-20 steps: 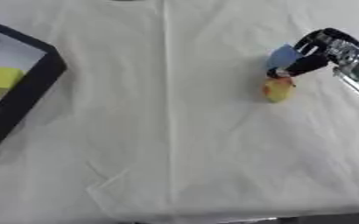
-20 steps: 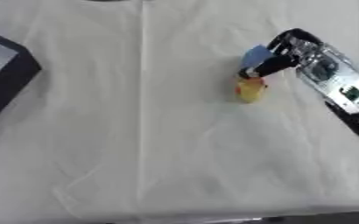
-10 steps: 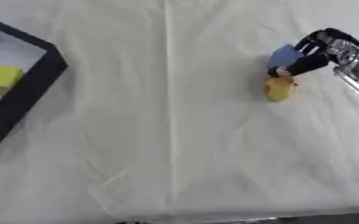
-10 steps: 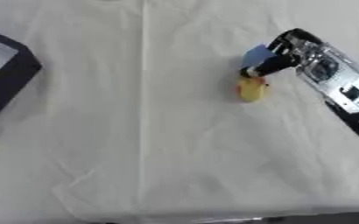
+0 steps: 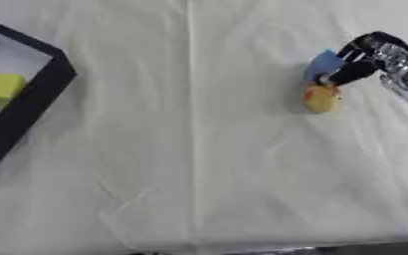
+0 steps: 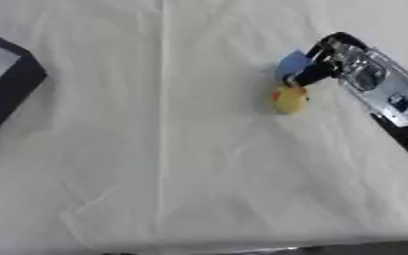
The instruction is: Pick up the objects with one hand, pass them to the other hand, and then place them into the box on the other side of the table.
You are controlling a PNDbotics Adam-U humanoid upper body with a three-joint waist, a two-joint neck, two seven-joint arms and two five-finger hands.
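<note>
A small blue piece [image 5: 323,63] and a yellow-orange rounded object [image 5: 321,98] lie close together on the white cloth at the right. My right hand [image 6: 368,79] comes in from the right edge. Its fingers curl over the blue piece and its dark thumb [image 5: 348,74] presses in from below, just above the yellow-orange object. A black-rimmed box [image 5: 35,98] with a pale floor sits at the far left, holding a yellow block [image 5: 5,85]. My left hand is out of sight.
A white creased cloth [image 5: 190,149] covers the table, with a long fold line down the middle. The table's near edge shows as a dark strip along the bottom.
</note>
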